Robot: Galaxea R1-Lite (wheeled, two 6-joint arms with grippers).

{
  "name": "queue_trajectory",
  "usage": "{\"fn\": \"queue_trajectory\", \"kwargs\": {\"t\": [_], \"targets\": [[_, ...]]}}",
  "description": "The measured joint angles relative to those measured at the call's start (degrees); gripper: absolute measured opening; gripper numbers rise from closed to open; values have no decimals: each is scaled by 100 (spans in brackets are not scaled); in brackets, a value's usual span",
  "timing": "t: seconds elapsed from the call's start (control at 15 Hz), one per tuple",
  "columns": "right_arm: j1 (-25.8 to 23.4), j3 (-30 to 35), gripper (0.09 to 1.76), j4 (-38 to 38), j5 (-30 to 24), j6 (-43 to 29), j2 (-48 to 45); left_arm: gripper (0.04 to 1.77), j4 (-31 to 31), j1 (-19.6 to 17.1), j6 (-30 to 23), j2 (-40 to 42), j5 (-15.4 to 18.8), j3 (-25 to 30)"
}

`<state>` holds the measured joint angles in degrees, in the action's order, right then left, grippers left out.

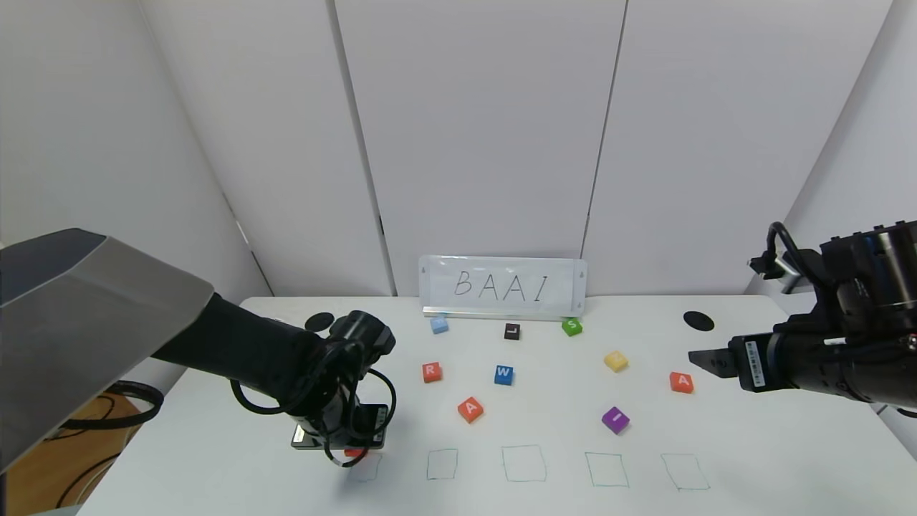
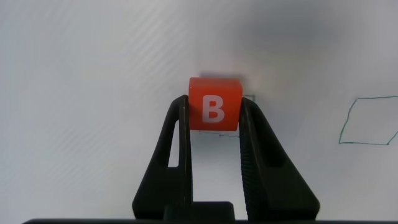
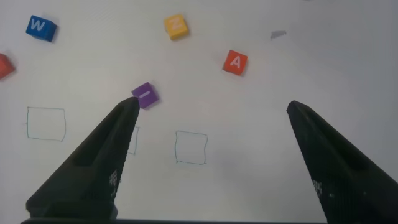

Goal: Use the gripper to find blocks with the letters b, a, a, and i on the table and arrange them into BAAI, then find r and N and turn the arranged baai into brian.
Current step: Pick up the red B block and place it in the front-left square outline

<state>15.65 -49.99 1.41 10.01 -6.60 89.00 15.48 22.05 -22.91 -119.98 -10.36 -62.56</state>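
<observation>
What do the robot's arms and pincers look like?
The left arm is grey and black; the right arm is black. The left arm carries looping black cables; its pincer has slotted black fingers. The right pincer has tapering, pointed black fingers and a white label behind them.

1. "BAAI", handwritten on the white sign (image 1: 502,287).
2. "B" on the orange-red block (image 2: 214,104).
3. "R" (image 1: 431,371), "A" (image 1: 470,409), "A" (image 1: 681,382) on orange-red blocks.
4. "W" on blue block (image 1: 503,374).
5. "S" on green block (image 1: 572,327).
6. Possibly "L" on black block (image 1: 511,331).
7. "I" on purple block (image 3: 145,96).
</observation>
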Motion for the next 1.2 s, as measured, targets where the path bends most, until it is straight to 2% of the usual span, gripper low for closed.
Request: {"fn": "queue_trajectory", "kwargs": {"t": [0.87,1.2], "targets": [[2,-2,171,0,20,0,-4,50,-27,99,-63,-111,134,201],[7,5,171,0,20,0,11,50,-27,132,-200,-111,328,236]]}}
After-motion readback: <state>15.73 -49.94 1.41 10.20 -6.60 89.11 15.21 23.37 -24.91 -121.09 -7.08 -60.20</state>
